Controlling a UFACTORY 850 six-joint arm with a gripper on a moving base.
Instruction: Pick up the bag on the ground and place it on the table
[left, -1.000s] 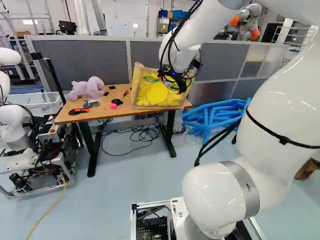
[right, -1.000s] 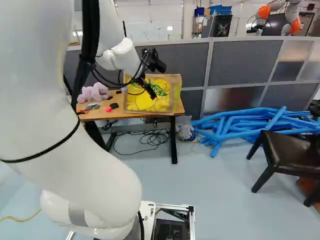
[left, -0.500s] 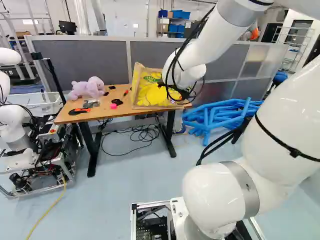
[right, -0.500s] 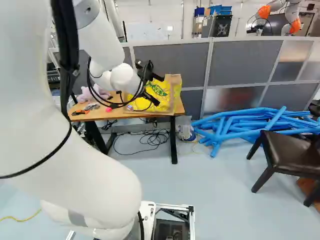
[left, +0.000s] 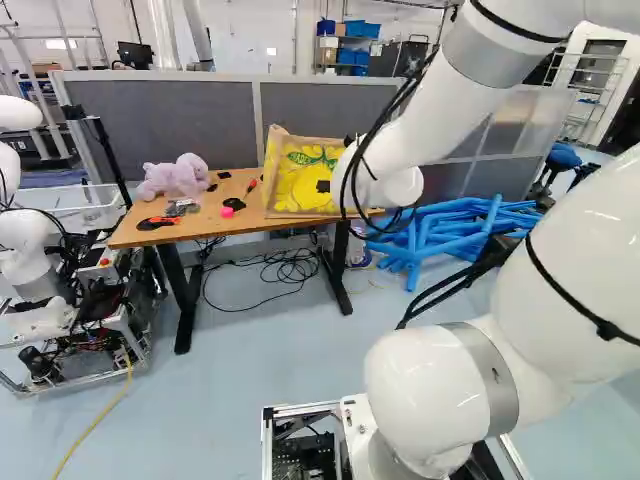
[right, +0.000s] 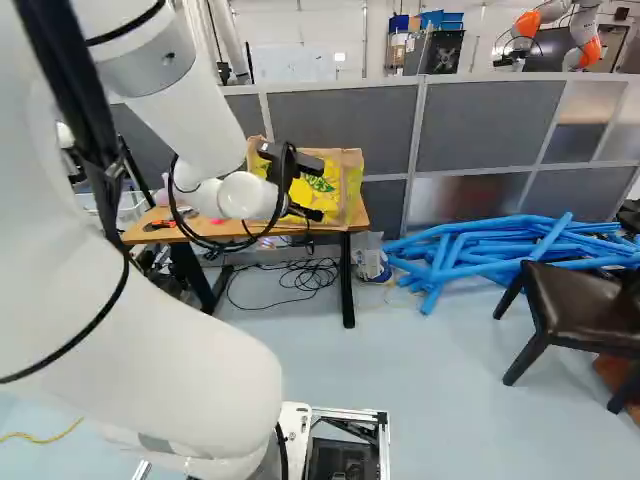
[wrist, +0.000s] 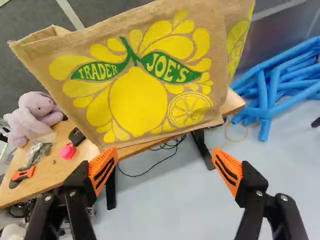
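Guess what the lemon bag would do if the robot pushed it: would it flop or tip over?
The bag looks like woven cloth, so it would probably bend where pushed. Its sides stand up by themselves, so it may not be totally floppy. It sits near the edge of the table, so a push towards that edge could perhaps tip it off.

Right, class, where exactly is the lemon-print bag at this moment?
The bag stands on the table, at its right end in the left base view, right of the plush toy.
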